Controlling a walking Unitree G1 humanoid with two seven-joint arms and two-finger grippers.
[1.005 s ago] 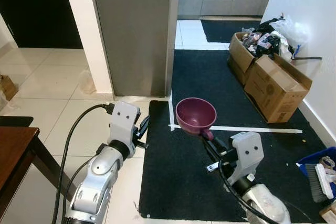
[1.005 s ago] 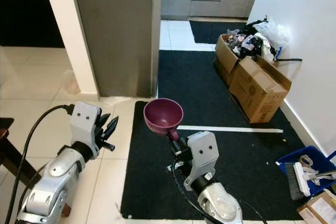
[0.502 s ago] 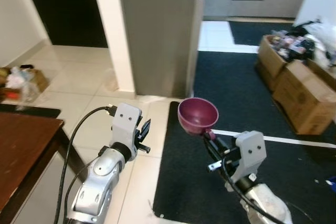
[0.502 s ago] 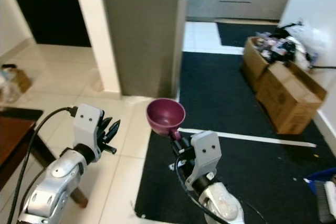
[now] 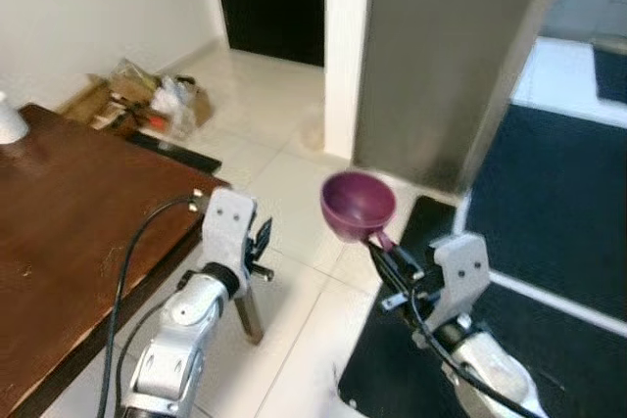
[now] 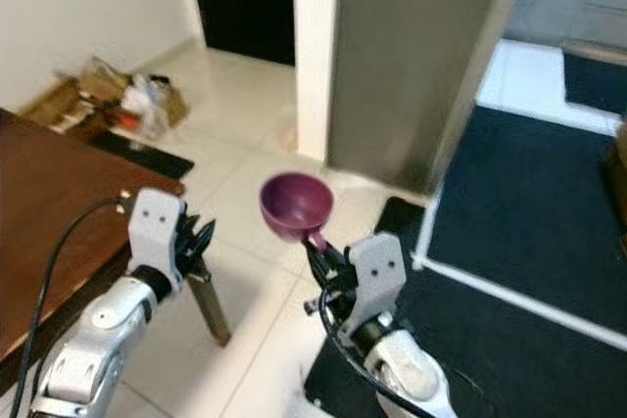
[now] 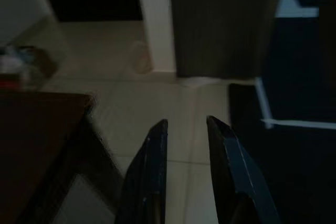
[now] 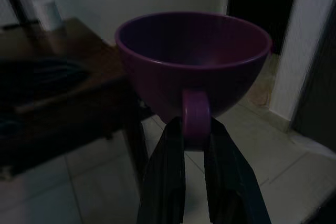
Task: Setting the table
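A purple cup is held upright by the right claw; its handle is clamped between the two black fingers. A dark wooden worktop is seen beyond the cup, with a white object standing at its far edge. Pale floor tiles lie beneath.

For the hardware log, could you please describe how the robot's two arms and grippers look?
Both arms are silver metal with white, boxy wrist housings. The left gripper and right gripper each have two long, tapered black fingers. A thick black cable loops along the left arm.
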